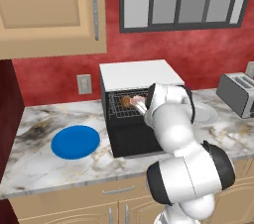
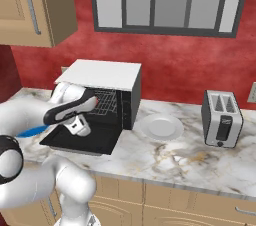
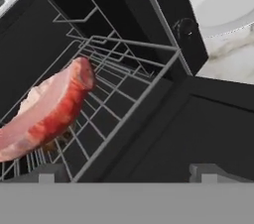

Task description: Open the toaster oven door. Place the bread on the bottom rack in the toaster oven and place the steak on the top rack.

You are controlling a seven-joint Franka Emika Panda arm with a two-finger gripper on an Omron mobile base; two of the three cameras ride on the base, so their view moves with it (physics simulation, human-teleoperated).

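Gripper [image 3: 126, 173] spread wide, nothing between its fingertips [image 3: 47, 173], poised just in front of the toaster oven [image 1: 141, 77] mouth, over the toaster oven door [image 2: 82, 140]. Door dropped flat, lying open on the marble counter [image 1: 34, 161] directly before the oven. Just past the fingertips, steak [image 3: 47, 109] resting on the upper wire rack [image 3: 124, 99] inside the oven, toward the oven's left side as seen along the hand; a brown edge showing under it, too hidden to tell what it is. Blue plate [image 1: 75, 141] flat on the counter to the left of the oven, well apart from it. White plate [image 2: 161, 127] on the counter just beside the oven's right side. Silver slot toaster [image 2: 222, 118] farther right of the oven, beyond the white plate. Behind the oven, red wall [image 2: 175, 65] with a window [image 2: 160, 0] above; wooden cabinet [image 1: 49, 10] hanging above and left of the oven.
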